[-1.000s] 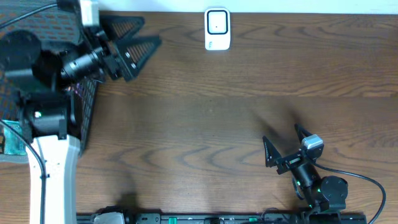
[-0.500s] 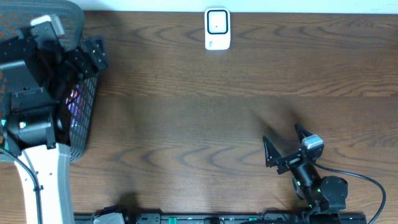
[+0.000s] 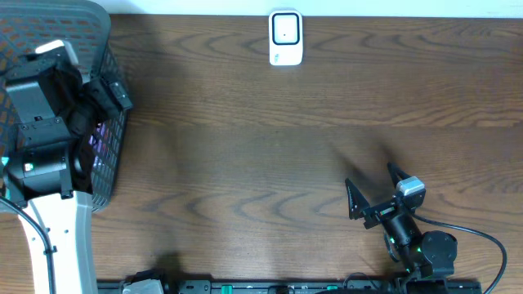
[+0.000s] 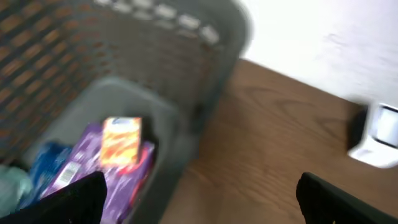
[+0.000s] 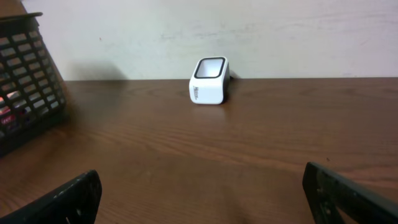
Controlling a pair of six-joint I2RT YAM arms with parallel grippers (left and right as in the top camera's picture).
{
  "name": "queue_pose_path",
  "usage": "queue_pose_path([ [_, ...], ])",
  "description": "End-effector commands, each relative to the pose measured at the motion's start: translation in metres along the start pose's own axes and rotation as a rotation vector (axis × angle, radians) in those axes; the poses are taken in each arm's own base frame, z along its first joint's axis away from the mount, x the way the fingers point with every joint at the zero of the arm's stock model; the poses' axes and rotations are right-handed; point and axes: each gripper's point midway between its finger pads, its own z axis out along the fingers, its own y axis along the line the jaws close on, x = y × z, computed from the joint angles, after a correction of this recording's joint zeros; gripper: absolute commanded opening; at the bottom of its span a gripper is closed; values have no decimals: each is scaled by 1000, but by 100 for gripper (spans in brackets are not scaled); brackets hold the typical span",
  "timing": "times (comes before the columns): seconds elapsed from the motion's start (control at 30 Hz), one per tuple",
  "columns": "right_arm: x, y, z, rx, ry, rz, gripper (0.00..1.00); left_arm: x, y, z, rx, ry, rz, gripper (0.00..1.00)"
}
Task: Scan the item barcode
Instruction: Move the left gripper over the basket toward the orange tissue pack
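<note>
A white barcode scanner (image 3: pixel 285 37) stands at the table's far edge, also seen in the right wrist view (image 5: pixel 209 81) and blurred in the left wrist view (image 4: pixel 379 134). The items lie in a dark mesh basket (image 3: pixel 114 155) at the left: a purple package (image 4: pixel 118 174), an orange box (image 4: pixel 121 140) on top of it, and a blue pack (image 4: pixel 46 165). My left gripper (image 3: pixel 110 96) hangs open over the basket's right rim, straddling its wall (image 4: pixel 199 205), holding nothing. My right gripper (image 3: pixel 372 194) rests open near the front right, empty (image 5: pixel 202 199), facing the scanner.
The basket's mesh wall (image 5: pixel 28 81) shows at the left of the right wrist view. A pale wall runs behind the table's far edge. Brown wooden tabletop (image 3: pixel 270 155) lies between the basket, the scanner and the right arm.
The left arm has swung left and toward the front from the table beside the basket to over the basket, its gripper staying open. The right arm has not moved.
</note>
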Motion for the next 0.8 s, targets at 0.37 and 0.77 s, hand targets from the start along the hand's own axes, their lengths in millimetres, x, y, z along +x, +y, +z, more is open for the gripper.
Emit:
queue_pose_path([
  [0.37, 1, 2, 0, -10, 4, 14, 99, 8, 32, -3, -165, 25, -109, 98],
  [0.77, 1, 2, 0, -10, 4, 14, 99, 11, 33, -4, -169, 38, -108, 98],
])
